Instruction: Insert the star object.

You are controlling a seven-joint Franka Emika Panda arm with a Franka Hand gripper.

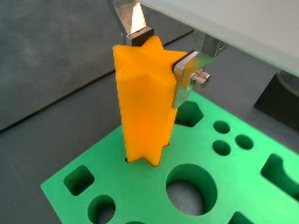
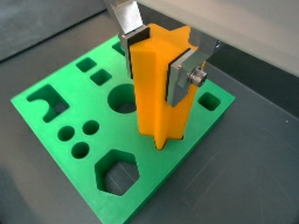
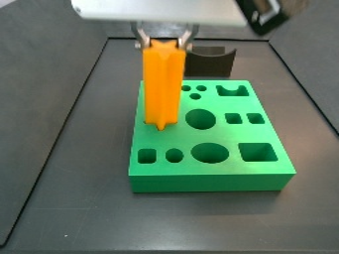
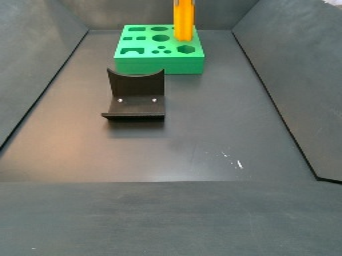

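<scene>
The star object [image 3: 162, 84], a tall bright orange ridged prism, stands upright with its lower end at a hole midway along one edge of the green block [image 3: 225, 169]. How deep it sits cannot be told. My gripper [image 3: 165, 42] is shut on its upper end. In both wrist views the silver fingers clamp it from two sides, with the gripper [image 1: 162, 59] [image 2: 156, 61] above the green block [image 1: 105, 171] [image 2: 59, 109]. In a side view the star object [image 4: 183, 20] rises from the green block [image 4: 140, 62], and the gripper is cut off at the frame's upper edge.
The green block has several other shaped holes, among them a large round one [image 3: 200, 119] and a hexagon [image 2: 121, 173]. The dark fixture [image 4: 134, 97] stands on the dark floor beside the block and also shows in a side view [image 3: 209, 60]. Raised walls border the floor.
</scene>
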